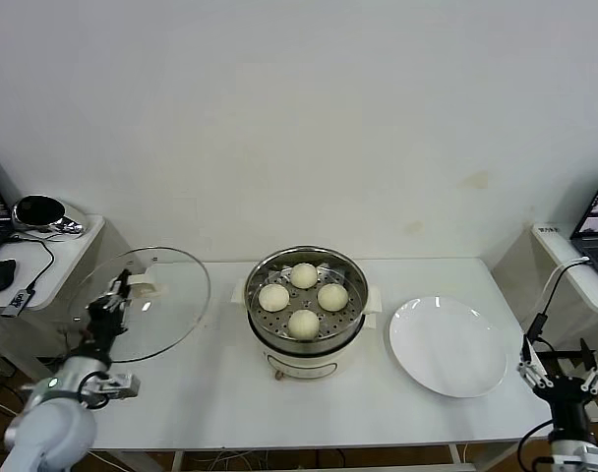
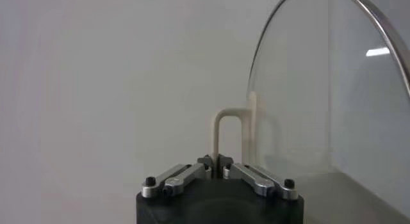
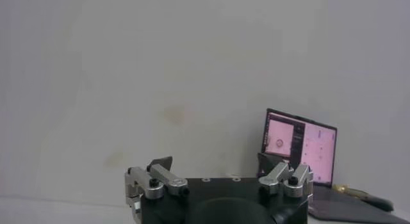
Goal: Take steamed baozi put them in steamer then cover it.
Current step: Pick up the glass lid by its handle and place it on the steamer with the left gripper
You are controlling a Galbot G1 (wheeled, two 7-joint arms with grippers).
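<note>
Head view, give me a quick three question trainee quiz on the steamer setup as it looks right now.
1. How many buns sit in the steamer?
2. True or false: the white plate holds a bun.
3. Which tool grips the glass lid: A) the left tool, B) the right tool, C) neither?

Key: 1. Four, on the perforated tray. 2. False; the plate is bare. 3. A; it is shut on the lid's handle and holds the lid tilted off the steamer, at the table's left end.
</note>
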